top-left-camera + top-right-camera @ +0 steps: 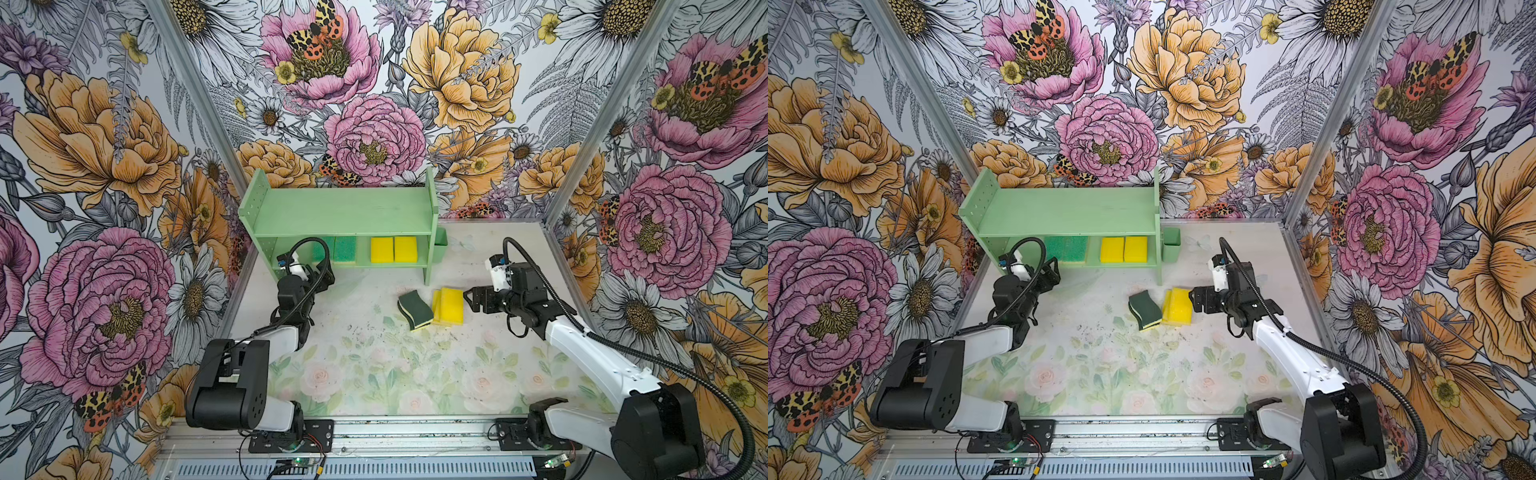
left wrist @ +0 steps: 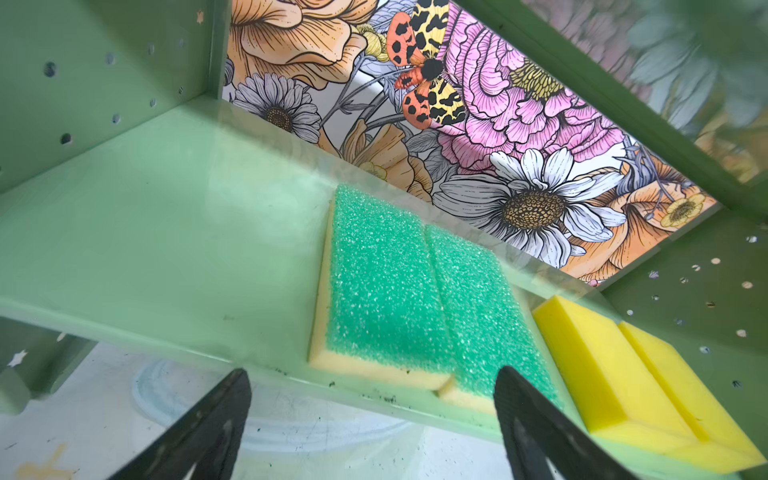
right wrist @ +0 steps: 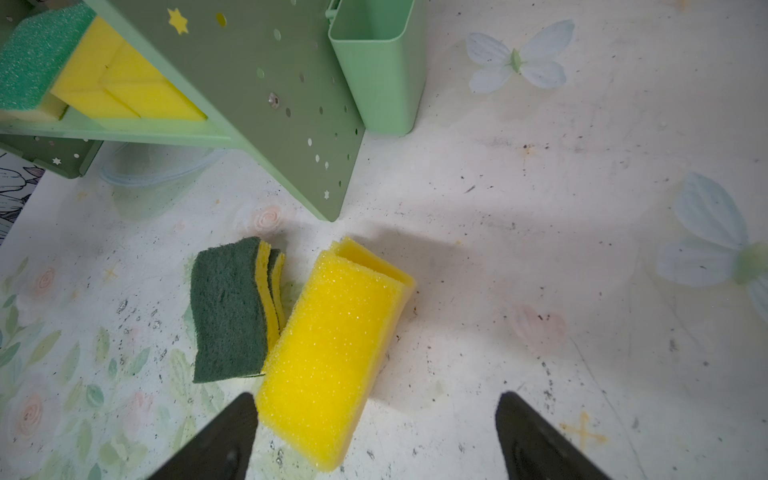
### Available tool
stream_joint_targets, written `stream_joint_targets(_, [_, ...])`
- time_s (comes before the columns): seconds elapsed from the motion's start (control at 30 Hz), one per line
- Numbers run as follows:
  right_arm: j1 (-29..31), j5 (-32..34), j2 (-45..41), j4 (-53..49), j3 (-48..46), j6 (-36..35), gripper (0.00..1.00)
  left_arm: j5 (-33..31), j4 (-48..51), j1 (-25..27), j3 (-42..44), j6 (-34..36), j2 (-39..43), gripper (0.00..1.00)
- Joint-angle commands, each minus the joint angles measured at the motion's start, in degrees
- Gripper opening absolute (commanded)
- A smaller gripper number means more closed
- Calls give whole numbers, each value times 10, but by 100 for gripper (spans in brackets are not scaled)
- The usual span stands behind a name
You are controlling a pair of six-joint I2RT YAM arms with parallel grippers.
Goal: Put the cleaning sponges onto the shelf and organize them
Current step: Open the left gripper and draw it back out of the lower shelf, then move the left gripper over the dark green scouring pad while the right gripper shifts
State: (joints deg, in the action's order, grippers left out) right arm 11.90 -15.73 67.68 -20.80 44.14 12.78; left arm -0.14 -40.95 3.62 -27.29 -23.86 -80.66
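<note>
Your left gripper (image 2: 372,382) gapes wide and empty at the shelf (image 1: 340,212), mid-frame. Its lower tier holds two green-topped sponges (image 1: 344,249) and two yellow sponges (image 1: 393,249). Right of centre, two dark-green sponges (image 1: 413,309) lean on a yellow pile (image 1: 451,305) of at least two. Just right of it, your right gripper (image 1: 470,300) is spread wide and empty.

A lab test booth for robots: flowered wallpaper panels (image 1: 374,83) in bare metal framing (image 1: 200,97) wall in a printed tabletop (image 1: 374,374); at 6 o'clock a metal rail (image 1: 415,432) carries two arm mounts (image 1: 320,434) and a bare circuit board (image 1: 297,460).
</note>
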Motion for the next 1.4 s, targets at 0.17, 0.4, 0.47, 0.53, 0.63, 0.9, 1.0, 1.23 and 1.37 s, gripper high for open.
stream_joint_targets(0.17, [3,-25,-8,5,24,8,92,-31,57,27,20,9,65,99])
stream_joint_targets(0.4, [27,-27,-16,5,17,14,92,-59,98,70,47,7,114,99])
stream_joint_targets(0.47, [39,-23,-17,6,16,19,92,-82,128,94,51,12,135,99])
stream_joint_targets(0.53, [52,-19,-18,6,16,22,92,-99,152,117,59,10,161,99])
stream_joint_targets(0.63, [68,-6,-19,7,13,29,92,-115,187,159,71,-7,203,99])
stream_joint_targets(0.9, [113,26,-18,25,-8,65,93,-209,297,268,81,-71,280,99])
stream_joint_targets(1.0, [140,37,-17,38,-17,76,93,-246,375,276,68,-111,302,99])
stream_joint_targets(1.23, [202,66,2,67,-22,91,93,-285,475,276,56,-145,369,99])
stream_joint_targets(1.37, [233,91,30,74,-6,89,93,-287,503,276,52,-157,387,99])
